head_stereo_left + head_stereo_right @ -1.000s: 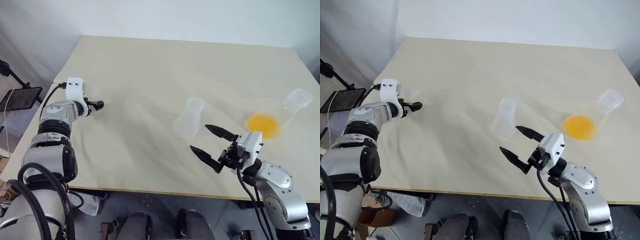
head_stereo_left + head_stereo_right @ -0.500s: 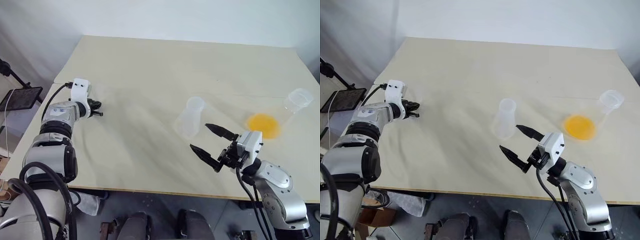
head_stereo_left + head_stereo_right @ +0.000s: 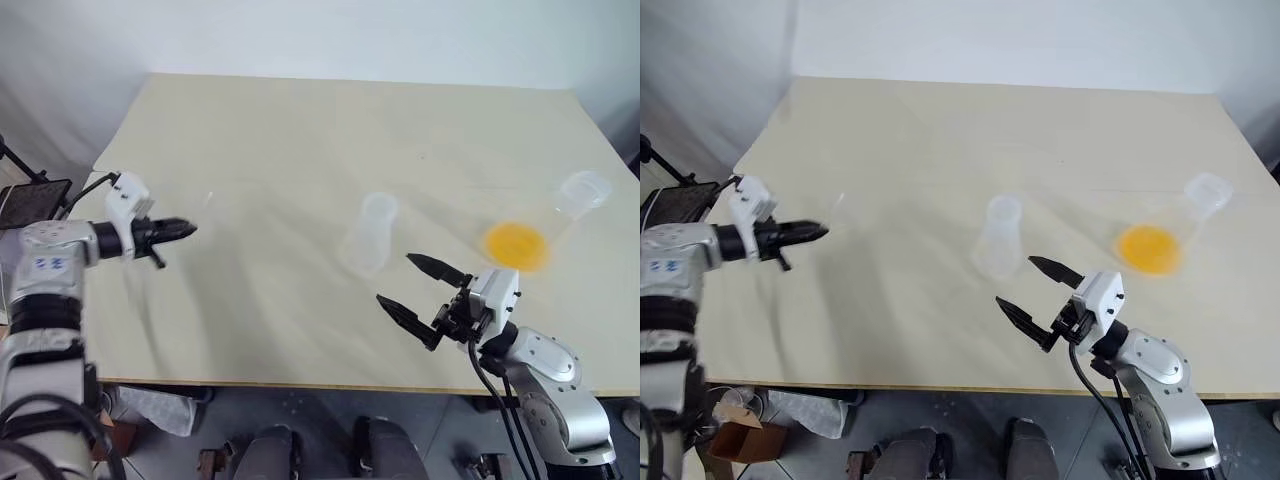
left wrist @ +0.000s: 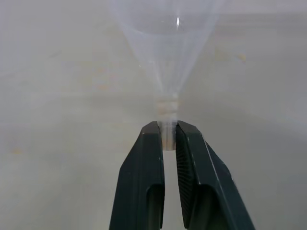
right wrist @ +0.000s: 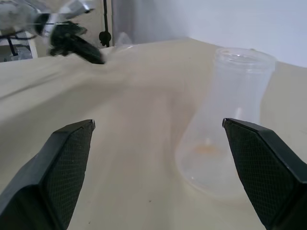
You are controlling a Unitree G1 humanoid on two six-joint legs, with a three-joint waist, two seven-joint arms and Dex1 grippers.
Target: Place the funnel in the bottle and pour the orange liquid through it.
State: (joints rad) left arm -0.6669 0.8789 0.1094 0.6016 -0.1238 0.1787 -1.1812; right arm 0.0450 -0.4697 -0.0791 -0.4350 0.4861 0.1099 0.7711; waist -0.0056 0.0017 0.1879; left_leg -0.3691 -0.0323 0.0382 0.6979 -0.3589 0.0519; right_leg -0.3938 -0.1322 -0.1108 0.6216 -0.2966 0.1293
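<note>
A: Which step are we on?

B: Carrying the funnel [image 4: 165, 52], I'd say. The left tool [image 4: 165, 139] is clamped on its stem, cone pointing away from the fingers, held above the left side of the counter [image 3: 300, 130].

A: And the bottle [image 3: 365, 235]?

B: Upright mid-counter, neck open, well apart from the funnel. The right tool [image 3: 420, 295] hangs just in front of it, jaws spread wide, holding nothing.

A: The orange liquid [image 3: 515, 243]?

B: In the other flask [image 3: 560, 205], standing upright off to the right.

A: So what's next?

B: Probably swing the funnel across and drop the stem straight into the neck. It's a narrow target, so the stem has to point down first.

A: Do the views differ?

B: The left wrist view shows the stem pinched between the pads; from the head the funnel is barely a glint. The right wrist view shows the bottle's empty base.
</note>
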